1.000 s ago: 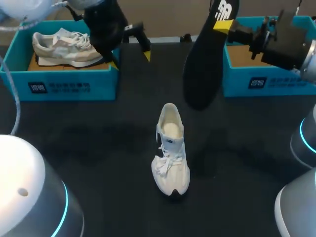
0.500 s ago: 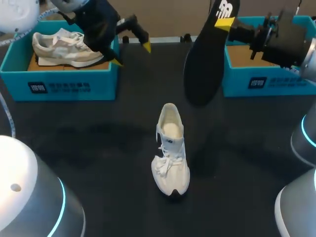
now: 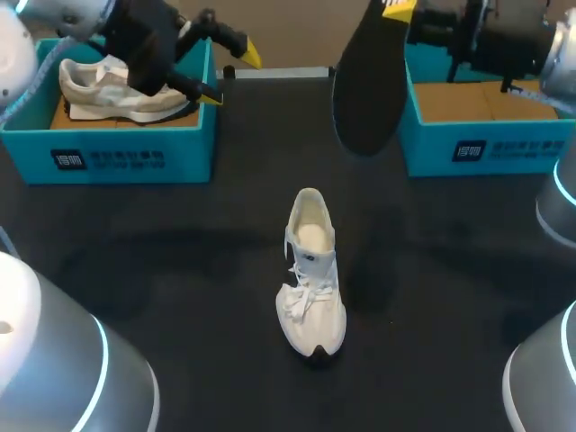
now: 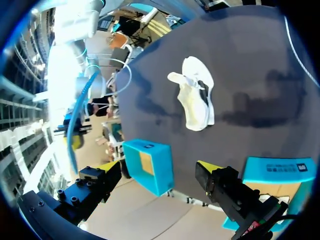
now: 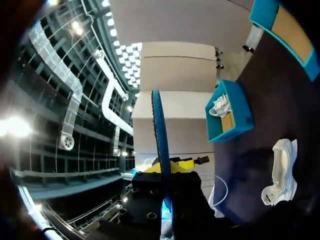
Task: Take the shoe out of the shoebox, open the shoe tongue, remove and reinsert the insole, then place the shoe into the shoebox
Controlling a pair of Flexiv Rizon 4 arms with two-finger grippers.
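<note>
A white shoe (image 3: 311,270) (image 4: 196,100) stands upright on the black table at the middle, tongue pulled open, also seen ahead of the left gripper and far below the right one (image 5: 281,167). My right gripper (image 3: 397,8) at the back right is shut on the heel end of a black insole (image 3: 363,85), which hangs toe-down above the table. In the right wrist view the insole (image 5: 158,127) stands edge-on between the fingers of the gripper (image 5: 168,167). My left gripper (image 3: 230,76) hovers open and empty by the left shoebox's near corner, fingers wide apart (image 4: 157,170).
The teal left shoebox (image 3: 108,148) holds a beige shoe (image 3: 112,87). The teal right shoebox (image 3: 486,148) at the back right shows only its brown floor. Both boxes stand along the table's far edge.
My left arm has drawn back to the left, toward the left shoebox. The right gripper has lifted the insole a little higher and further back. The white shoe has not moved.
</note>
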